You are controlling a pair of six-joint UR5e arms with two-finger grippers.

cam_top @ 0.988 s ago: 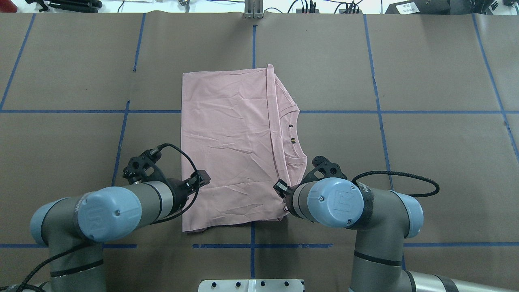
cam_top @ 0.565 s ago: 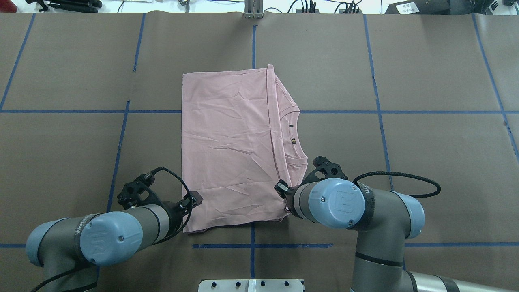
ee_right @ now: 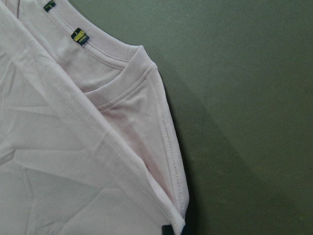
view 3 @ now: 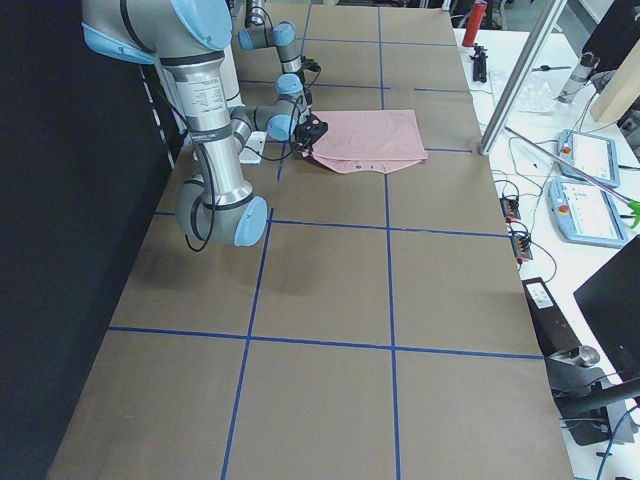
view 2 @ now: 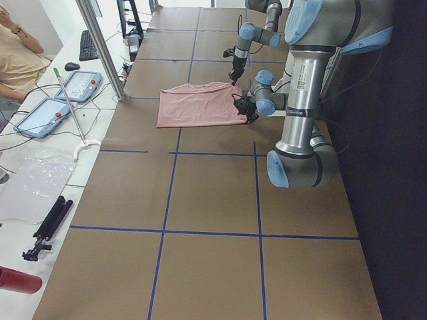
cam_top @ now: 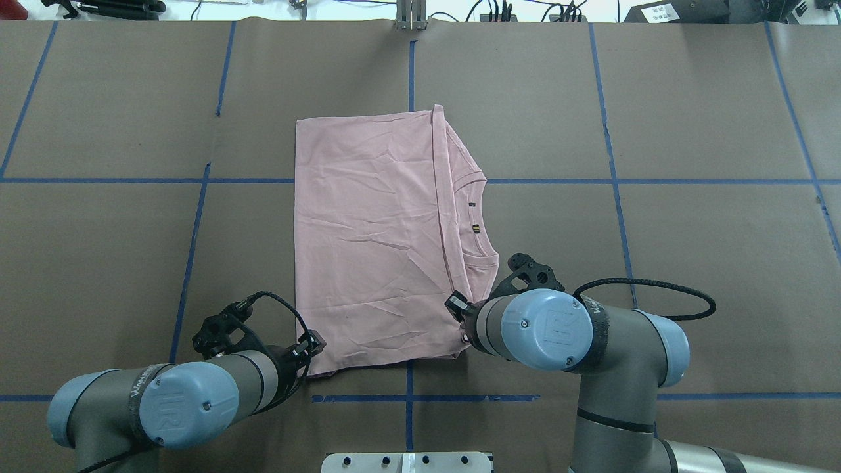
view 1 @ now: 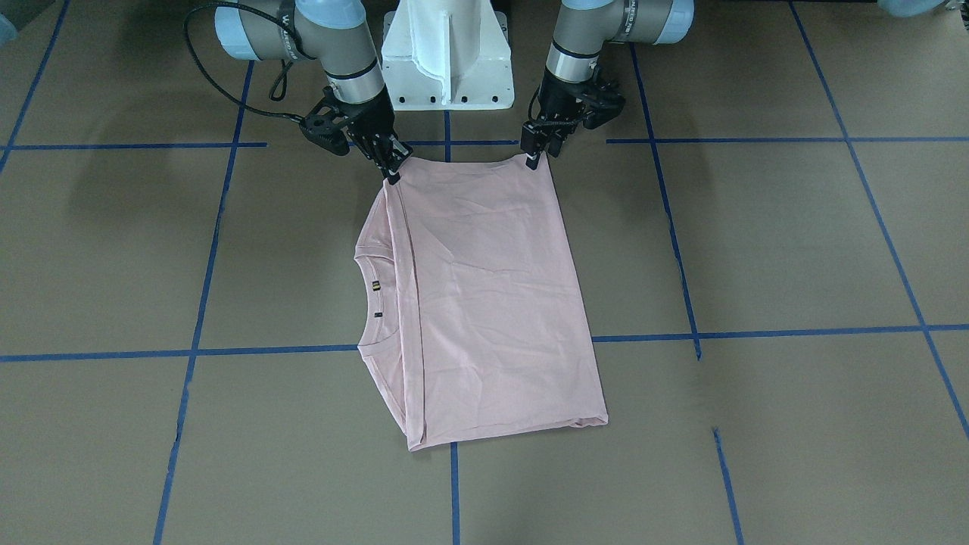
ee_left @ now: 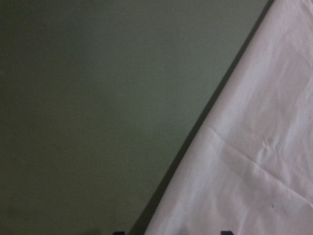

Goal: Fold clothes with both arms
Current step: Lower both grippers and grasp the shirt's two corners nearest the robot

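Observation:
The pale pink T-shirt (cam_top: 368, 243) lies folded into a flat rectangle on the brown table, its neckline and small neck label (cam_top: 474, 228) at its right edge. No print shows. My left gripper (view 1: 535, 155) is open at the shirt's near left corner (cam_top: 312, 348). In the left wrist view the shirt's edge (ee_left: 254, 171) runs between the two spread fingertips. My right gripper (view 1: 394, 170) is shut on the near right corner, beside the collar (ee_right: 146, 83). Its tips are hidden under the wrist in the overhead view.
The white pedestal base (view 1: 447, 53) stands just in front of the shirt's near edge. Blue tape lines (cam_top: 611, 180) grid the table. An aluminium post (view 2: 100, 47) and operator pendants (view 2: 80, 83) stand along the far side, where a person sits.
My left arm has drawn back along the shirt's left edge to the near left corner. The right arm and the shirt have stayed still.

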